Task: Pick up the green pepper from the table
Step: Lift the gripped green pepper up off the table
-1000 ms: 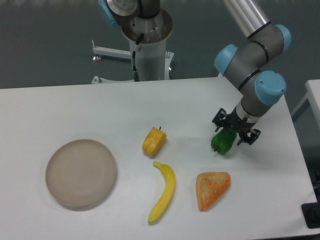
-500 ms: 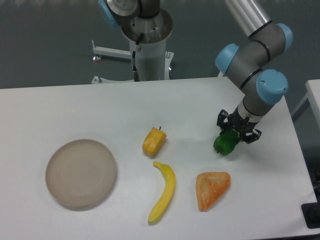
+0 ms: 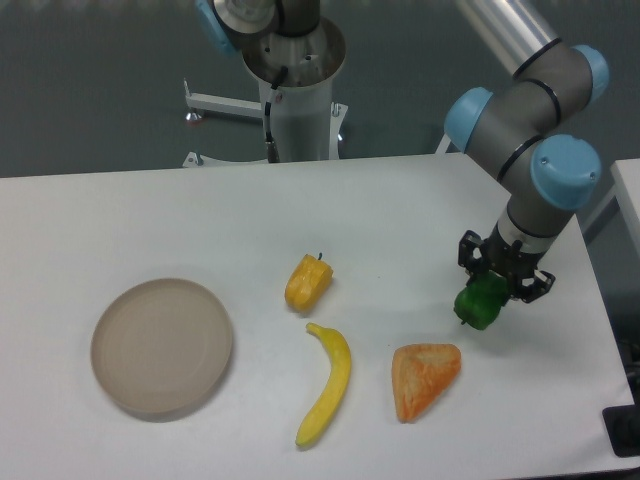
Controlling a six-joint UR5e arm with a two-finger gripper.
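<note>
Presently, item one: the green pepper (image 3: 480, 305), small, glossy and lumpy, judged light and fairly stiff but slick-skinned, so best taken across its broad rounded middle, not by a lobe; it is held in the gripper, toward the right of the table (image 3: 150, 215). Item two: the gripper (image 3: 502, 283), its jaws narrowed about the pepper's top and apparently closed on it, and it is lifted off the tabletop.
</note>
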